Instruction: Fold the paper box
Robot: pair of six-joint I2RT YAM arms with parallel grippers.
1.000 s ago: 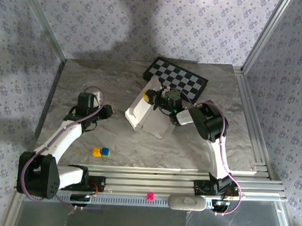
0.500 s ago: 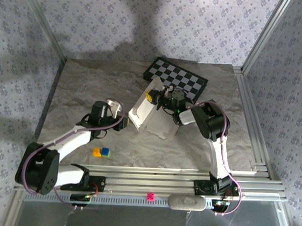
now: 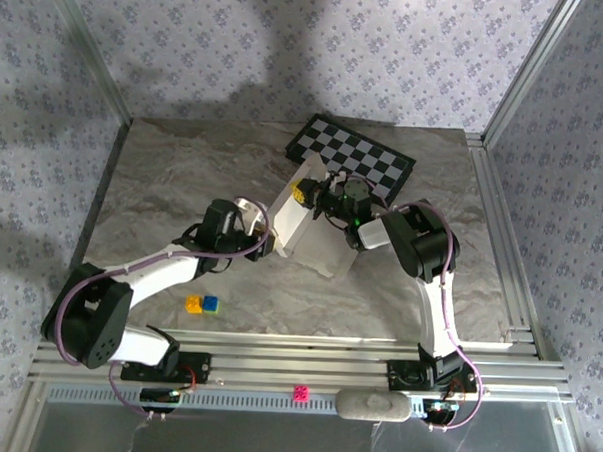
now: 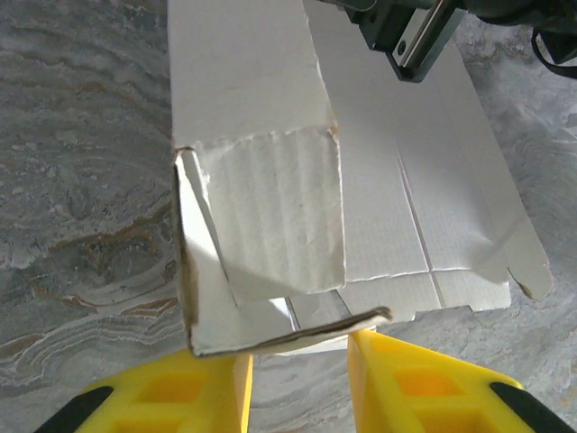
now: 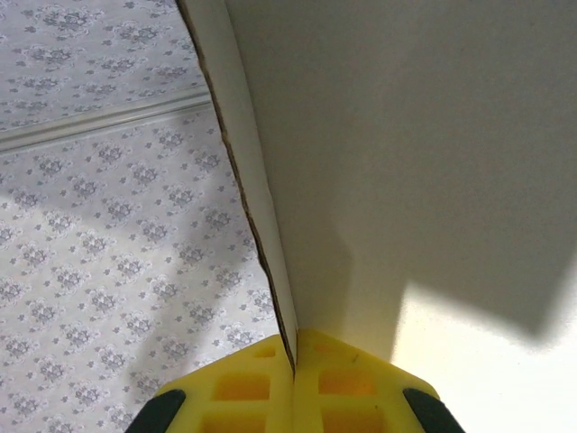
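Surface: grey marbled, closed by walls on 3 sides and a rail on the near side. The far-left part is bare and gives wide room.
Paper box: white and half folded, at the middle of the surface. 1 long wall stands up on its left side, with flaps up at the near end, and the rest lies flat.
Checkered board: just behind the box, so there is little room on the far side.
Change: the left arm has swung in from the left part of the surface to the box's near-left corner. The box has hardly moved. I judge this corner gets the next fold.
Left pincer: fingers apart, just under the corner's lower edge, not clamped.
Right pincer: fingers together, clamped on the raised wall.
Yellow block and blue block: touching each other, well apart from the box.
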